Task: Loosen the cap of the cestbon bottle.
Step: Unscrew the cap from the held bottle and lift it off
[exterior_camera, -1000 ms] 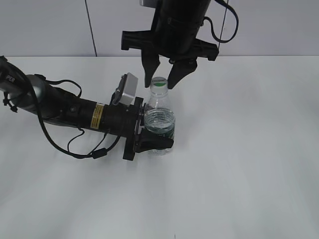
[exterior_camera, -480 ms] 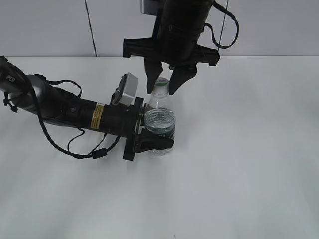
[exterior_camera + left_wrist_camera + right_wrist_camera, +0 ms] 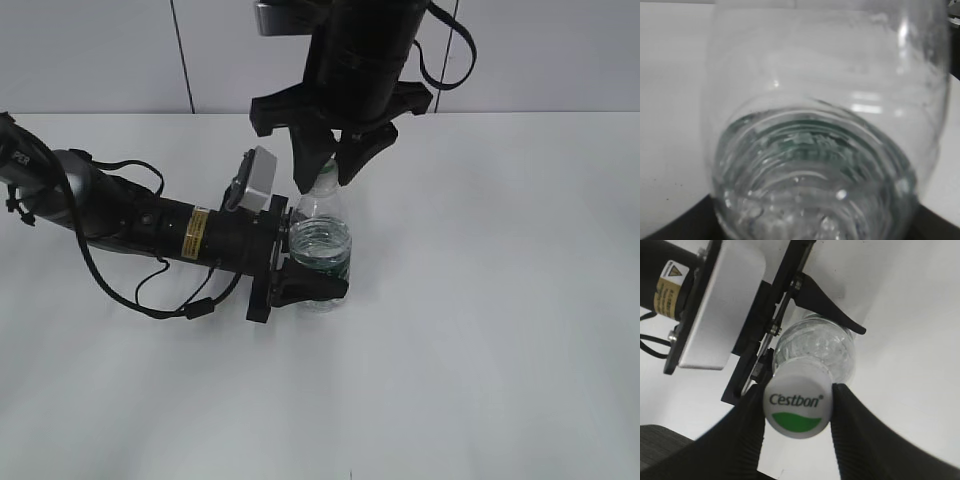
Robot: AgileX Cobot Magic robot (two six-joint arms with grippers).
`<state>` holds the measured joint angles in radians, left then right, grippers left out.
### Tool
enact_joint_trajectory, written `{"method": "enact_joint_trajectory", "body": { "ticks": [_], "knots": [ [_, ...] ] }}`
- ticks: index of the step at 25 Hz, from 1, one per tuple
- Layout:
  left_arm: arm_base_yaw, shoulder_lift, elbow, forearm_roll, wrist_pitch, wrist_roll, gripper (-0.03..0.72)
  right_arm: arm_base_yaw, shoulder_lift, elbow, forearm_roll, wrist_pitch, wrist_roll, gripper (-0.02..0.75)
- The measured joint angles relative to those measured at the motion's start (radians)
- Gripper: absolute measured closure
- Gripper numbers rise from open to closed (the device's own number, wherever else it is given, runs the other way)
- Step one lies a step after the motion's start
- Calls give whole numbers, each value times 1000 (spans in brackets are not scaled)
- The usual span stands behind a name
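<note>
The clear bottle point(image 3: 825, 125) fills almost the whole frame at very close range, its curved wall catching bright reflections. Through the plastic, ribbed rings and a blurred dark green band show near the middle, with water droplets and glints lower down. The white desk point(image 3: 670, 100) lies pale behind it on the left, and dark pincer parts edge the bottom corners.
</note>
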<state>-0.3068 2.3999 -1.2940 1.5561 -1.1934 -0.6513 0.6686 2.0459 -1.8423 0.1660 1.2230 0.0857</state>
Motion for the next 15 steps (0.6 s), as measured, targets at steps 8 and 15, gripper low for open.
{"method": "enact_joint_trajectory", "body": {
  "ticks": [8,15],
  "knots": [
    [0,0,0,4,-2,6,276,0,-1,0,0,0,-401,432],
    [0,0,0,7,-6,9,276,0,-1,0,0,0,-669,433]
  ]
}}
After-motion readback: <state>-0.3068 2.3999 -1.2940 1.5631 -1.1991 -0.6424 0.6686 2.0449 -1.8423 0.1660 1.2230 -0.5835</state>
